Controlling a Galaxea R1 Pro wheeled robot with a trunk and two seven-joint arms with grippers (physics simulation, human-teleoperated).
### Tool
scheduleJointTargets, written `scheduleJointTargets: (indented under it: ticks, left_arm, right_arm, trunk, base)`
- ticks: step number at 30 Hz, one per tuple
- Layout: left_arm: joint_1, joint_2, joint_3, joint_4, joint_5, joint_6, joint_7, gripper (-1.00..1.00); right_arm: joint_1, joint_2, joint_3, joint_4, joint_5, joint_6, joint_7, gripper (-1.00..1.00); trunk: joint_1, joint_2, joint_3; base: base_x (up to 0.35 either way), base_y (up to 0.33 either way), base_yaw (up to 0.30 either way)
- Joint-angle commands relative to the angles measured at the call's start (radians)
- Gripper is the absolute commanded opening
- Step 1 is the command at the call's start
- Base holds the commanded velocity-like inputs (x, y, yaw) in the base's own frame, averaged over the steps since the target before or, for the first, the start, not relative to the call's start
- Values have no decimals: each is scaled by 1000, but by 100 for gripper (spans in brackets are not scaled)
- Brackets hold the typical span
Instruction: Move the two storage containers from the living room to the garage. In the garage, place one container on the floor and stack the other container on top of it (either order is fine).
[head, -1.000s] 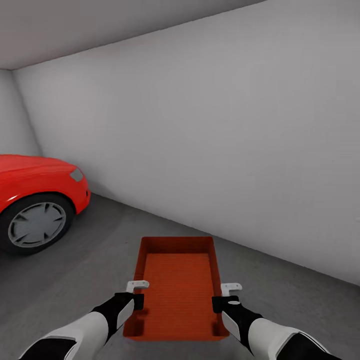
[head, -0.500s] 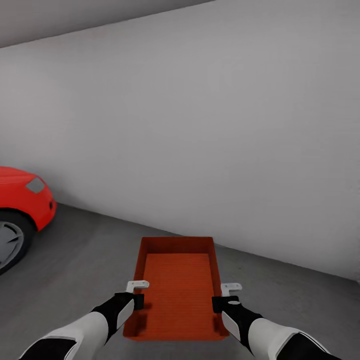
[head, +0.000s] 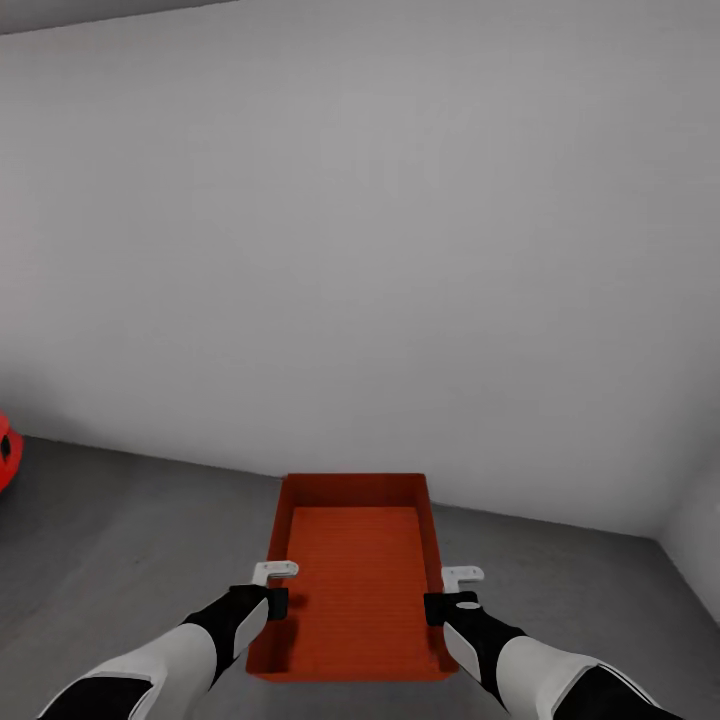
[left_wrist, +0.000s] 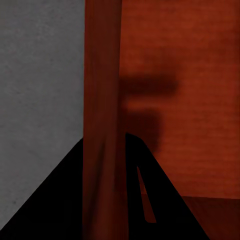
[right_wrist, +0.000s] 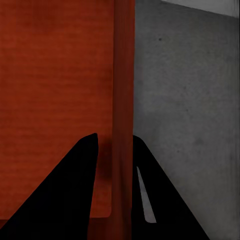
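Head view: bare garage w/ a plain white wall (head: 400, 250) across the back, a strip of grey ceiling (head: 90, 12) at 11 o'clock, and dark grey mottled concrete floor (head: 120, 540) below. A sliver of the red car (head: 6, 455) shows at 9 o'clock. At 6 o'clock sits 1 orange-red rectangular topless plastic bin (head: 352, 580) w/ low straight walls and a finely ribbed base, long axis running away from the robot, held above the floor between both arms. Left gripper (head: 278, 595) is on the bin's left long wall near the close end; right gripper (head: 440, 600) is on the right long wall, opposite.

Left wrist view: 2 black fingers (left_wrist: 155, 200) straddle the bin's wall (left_wrist: 102, 100), 1 inside and 1 outside, clamped on it; ribbed base on the inner side, grey concrete on the outer.

Right wrist view: same arrangement, black fingers (right_wrist: 75, 195) pinching the wall (right_wrist: 123, 90) from both sides; floor beyond, w/ a pale wall strip at the far corner.
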Motion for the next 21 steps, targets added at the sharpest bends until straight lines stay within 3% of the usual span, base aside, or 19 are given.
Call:
scheduleJointTargets:
  ticks: [1, 15, 21]
  left_arm:
    - [-1, 0, 7, -6, -5, 0, 6, -100]
    - [0, 0, 6, -6, -5, 0, 6, -100]
    - [-1, 0, 7, -6, -4, -1, 6, -100]
  right_arm:
    - [0, 5, 17, 3, -24, 0, 2, -100]
    - [0, 6, 17, 3, -24, 1, 2, -100]
    - [0, 6, 17, 3, -24, 1, 2, -100]
  trunk:
    - [1, -2, -1]
    - [1, -2, -1]
    - [1, -2, -1]
  base:
    - [320, 0, -289]
    - [320, 0, -284]
    - [243, 0, -69]
